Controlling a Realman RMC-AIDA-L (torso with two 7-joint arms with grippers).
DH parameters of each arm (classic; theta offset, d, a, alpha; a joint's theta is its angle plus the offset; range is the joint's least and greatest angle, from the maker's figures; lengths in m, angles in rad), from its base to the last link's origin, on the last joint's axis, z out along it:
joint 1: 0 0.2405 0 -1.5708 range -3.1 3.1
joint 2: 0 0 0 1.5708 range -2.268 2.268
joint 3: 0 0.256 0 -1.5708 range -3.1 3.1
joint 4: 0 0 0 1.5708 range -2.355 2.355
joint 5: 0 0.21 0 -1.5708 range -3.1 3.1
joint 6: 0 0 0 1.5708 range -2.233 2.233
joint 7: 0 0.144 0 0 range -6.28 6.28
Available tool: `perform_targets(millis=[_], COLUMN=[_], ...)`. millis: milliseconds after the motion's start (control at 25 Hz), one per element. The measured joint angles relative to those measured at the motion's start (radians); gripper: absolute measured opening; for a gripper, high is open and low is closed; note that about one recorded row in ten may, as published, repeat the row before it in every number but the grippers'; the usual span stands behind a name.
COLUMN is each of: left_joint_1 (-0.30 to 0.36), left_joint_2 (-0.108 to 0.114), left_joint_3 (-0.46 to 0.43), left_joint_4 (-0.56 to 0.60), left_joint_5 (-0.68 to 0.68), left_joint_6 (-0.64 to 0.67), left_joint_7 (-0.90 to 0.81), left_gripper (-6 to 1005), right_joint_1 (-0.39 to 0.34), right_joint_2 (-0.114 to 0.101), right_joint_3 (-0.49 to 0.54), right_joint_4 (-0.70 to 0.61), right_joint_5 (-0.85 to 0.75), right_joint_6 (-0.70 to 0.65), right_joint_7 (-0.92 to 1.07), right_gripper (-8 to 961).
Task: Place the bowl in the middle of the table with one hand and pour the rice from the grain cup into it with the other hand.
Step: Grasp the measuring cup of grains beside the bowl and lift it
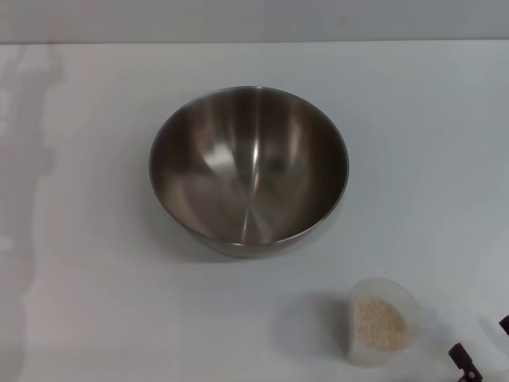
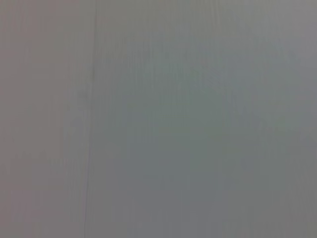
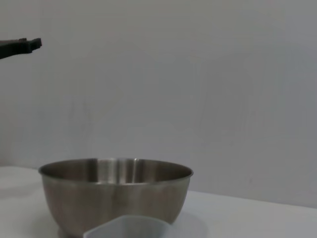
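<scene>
The bowl (image 1: 248, 167) stands upright and empty near the middle of the table (image 1: 87, 302). The grain cup (image 1: 383, 320) stands near the front right of the table, apart from the bowl, with rice (image 1: 378, 321) in it. My right gripper (image 1: 483, 342) is just right of the cup at the front right corner; only two black fingertips (image 1: 464, 360) show, spread apart and holding nothing. In the right wrist view the bowl (image 3: 115, 193) stands behind the cup's rim (image 3: 130, 229), and one black finger (image 3: 20, 46) shows. My left gripper is out of view.
The left wrist view shows only a plain grey surface. The table's far edge (image 1: 254, 41) runs along a grey wall. Faint shadows lie on the left part of the tabletop.
</scene>
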Motion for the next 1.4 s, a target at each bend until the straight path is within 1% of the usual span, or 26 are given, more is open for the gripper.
perform_targets(millis=[160, 320, 520, 1080, 1400], left_joint_1=[0.000, 0.005, 0.013, 0.014, 0.018], left_joint_2=[0.001, 0.000, 0.000, 0.000, 0.000], left_joint_3=[0.000, 0.000, 0.000, -0.011, -0.011], left_joint_4=[0.001, -0.001, -0.007, -0.009, -0.009], left_joint_5=[0.000, 0.000, 0.000, 0.000, 0.000], left_joint_6=[0.000, 0.005, 0.011, 0.018, 0.025], left_joint_7=[0.000, 0.000, 0.000, 0.000, 0.001], left_gripper=[463, 463, 463, 463, 463], right_joint_1=[0.007, 0.038, 0.055, 0.062, 0.073], right_joint_2=[0.000, 0.001, 0.001, 0.001, -0.003], right_joint_3=[-0.006, -0.007, -0.012, -0.015, -0.008], right_joint_4=[0.005, 0.011, 0.011, 0.022, 0.021], right_joint_5=[0.000, 0.000, -0.001, 0.003, 0.008], right_joint_6=[0.023, 0.051, 0.075, 0.087, 0.095], right_joint_7=[-0.020, -0.016, -0.013, -0.013, -0.012], right_gripper=[699, 698, 697, 696, 697])
